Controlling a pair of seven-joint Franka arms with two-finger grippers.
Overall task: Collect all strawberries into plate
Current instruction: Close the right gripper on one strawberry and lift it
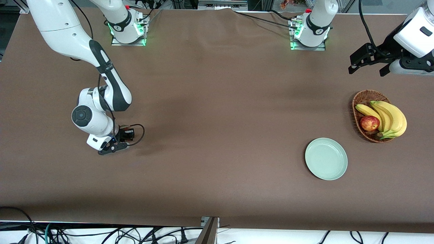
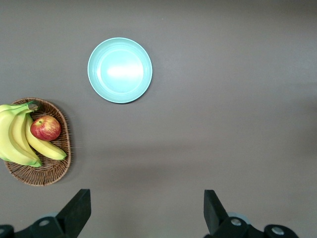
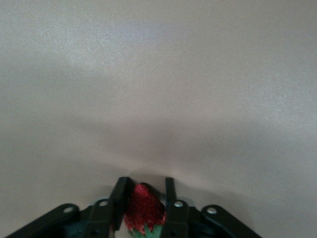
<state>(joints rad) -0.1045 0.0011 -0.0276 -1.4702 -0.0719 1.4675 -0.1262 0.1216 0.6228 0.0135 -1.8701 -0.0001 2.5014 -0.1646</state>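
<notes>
My right gripper is low over the table at the right arm's end. In the right wrist view, the right gripper is shut on a small red strawberry with a green cap. The front view hides that berry, and no other strawberries show in any view. The pale mint-green plate lies empty toward the left arm's end and also shows in the left wrist view. My left gripper is open and empty, up in the air at the left arm's end; the left wrist view shows its spread fingers.
A brown wicker basket beside the plate, farther from the front camera, holds yellow bananas and a red apple. It also shows in the left wrist view. Brown cloth covers the table.
</notes>
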